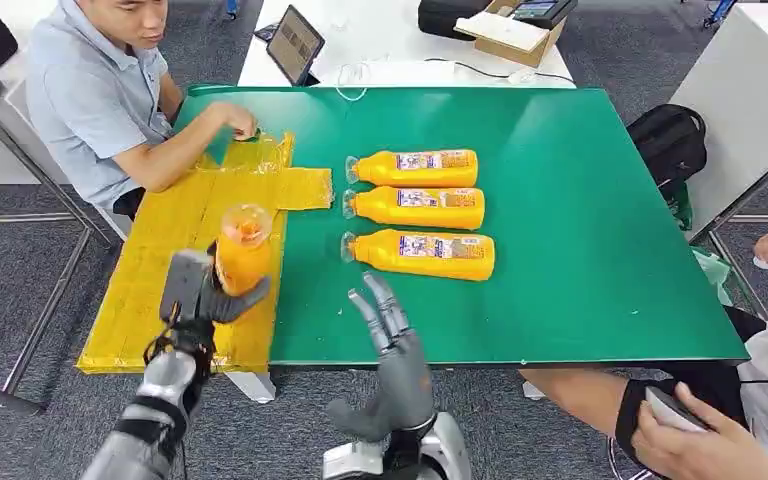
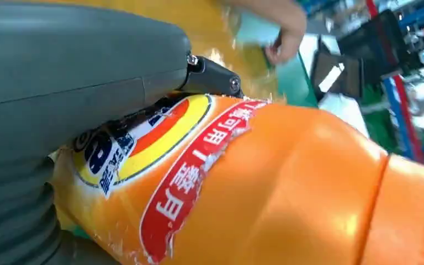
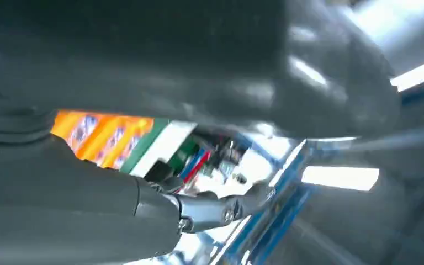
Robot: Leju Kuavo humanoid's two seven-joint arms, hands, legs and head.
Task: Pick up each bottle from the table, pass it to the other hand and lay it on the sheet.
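Note:
My left hand grips an orange bottle upright above the yellow sheet at the table's left side. The left wrist view shows that bottle close up, its red and yellow label against my grey palm. Three more orange bottles lie on their sides on the green table: a far one, a middle one and a near one. My right hand hovers over the table's front edge, fingers spread and holding nothing.
A person sits at the far left, one hand pressing the sheet's far end. Another person's arm and hand reach in at the lower right. A tablet and a cardboard box stand on the white table behind.

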